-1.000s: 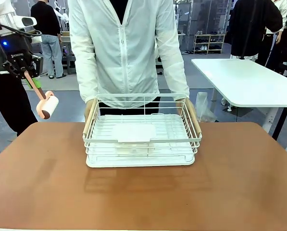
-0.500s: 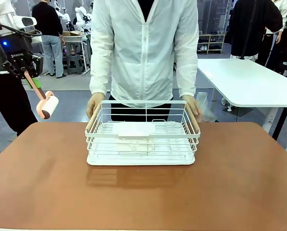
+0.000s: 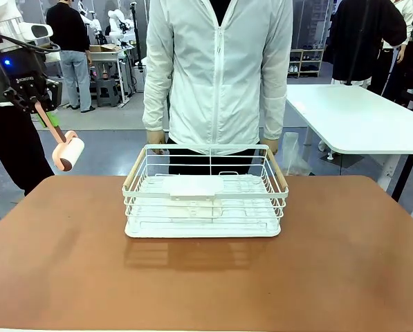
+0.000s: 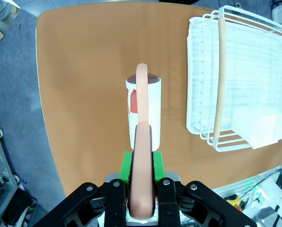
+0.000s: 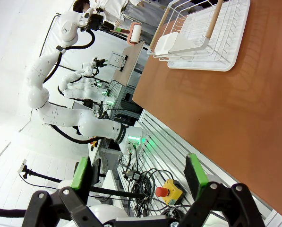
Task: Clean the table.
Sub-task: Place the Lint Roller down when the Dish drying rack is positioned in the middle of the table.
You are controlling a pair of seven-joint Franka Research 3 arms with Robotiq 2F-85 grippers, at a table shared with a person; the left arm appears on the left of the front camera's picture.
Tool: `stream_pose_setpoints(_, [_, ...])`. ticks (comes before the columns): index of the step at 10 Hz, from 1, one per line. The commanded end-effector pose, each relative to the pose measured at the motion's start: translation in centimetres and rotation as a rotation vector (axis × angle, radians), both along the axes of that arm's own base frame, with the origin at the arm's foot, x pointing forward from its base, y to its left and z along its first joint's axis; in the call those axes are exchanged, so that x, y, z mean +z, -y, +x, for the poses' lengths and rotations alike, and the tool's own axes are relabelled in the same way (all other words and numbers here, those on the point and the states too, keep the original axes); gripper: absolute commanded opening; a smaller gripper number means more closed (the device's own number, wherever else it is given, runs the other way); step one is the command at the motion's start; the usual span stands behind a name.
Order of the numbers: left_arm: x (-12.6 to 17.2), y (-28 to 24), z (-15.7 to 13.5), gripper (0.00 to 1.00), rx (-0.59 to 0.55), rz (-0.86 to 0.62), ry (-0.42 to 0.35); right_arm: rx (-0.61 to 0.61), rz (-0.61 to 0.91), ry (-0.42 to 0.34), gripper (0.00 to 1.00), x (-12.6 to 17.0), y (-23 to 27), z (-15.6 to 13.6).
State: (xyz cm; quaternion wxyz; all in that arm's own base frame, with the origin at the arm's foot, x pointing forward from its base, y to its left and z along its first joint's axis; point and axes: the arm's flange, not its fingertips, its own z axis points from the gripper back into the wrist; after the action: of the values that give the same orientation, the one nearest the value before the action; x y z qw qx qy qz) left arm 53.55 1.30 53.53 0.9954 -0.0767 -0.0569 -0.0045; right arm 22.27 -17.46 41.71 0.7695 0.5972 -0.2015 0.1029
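Table [image 3: 344, 263], reddish-brown top, spans the whole foreground of the front view. Its bare surface looks plain from here; any dust or lint is too small to tell. Nothing shows it has been rolled yet, so I'd judge cleaning not started: whole top left to do.

White wire basket [image 3: 206, 197] sits on the table, centred and toward the far edge, w/ a white tray/insert inside. It covers that patch, so that bit can't be rolled unless the basket goes. Person [image 3: 218, 69] in a white jacket stands just behind the basket, arms down at sides, hands off it.

Left gripper [image 4: 141, 187] is up in the air over the table's left part, well left of the basket, not over it. Jaws are clamped on the pink handle of a lint roller [image 3: 69, 153]; roller head hangs below and ahead of the claw, above the table top, not touching the top. Tool's in hand, so prep looks done.

Right gripper [image 5: 138, 177] hangs off the table's near side, well apart from the basket, green pads spread wide, nothing between them.

Probably next: bring roller down onto the table left of the basket.
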Motion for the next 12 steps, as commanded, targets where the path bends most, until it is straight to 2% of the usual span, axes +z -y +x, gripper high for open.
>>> stream_pose_setpoints(1, [0.5, -0.4, 0.0, 0.21, -0.017, 0.000, -0.011, 0.003, 0.005, 0.015, 1.00, 0.2, 0.0, -0.1])
stream_pose_setpoints(7, [0.0, 0.0, 0.0, 0.21, 0.000, 0.000, 0.000, 0.003, 0.005, 0.015, 1.00, 0.2, 0.0, -0.1])
stream_pose_setpoints(9, [0.4, 0.6, 0.4, 0.21, 0.307, -0.027, -0.022, 0.003, 0.005, 0.015, 1.00, 0.2, 0.0, -0.1])
stream_pose_setpoints(11, [0.1, 0.8, 0.7, 0.21, 0.731, -0.048, -0.063, 0.003, 0.005, 0.015, 1.00, 0.2, 0.0, -0.1])
stream_pose_setpoints(12, [-0.7, 0.9, 0.8, 0.21, 0.878, -0.044, 0.008, 0.003, 0.005, 0.015, 1.00, 0.2, 0.0, -0.1])
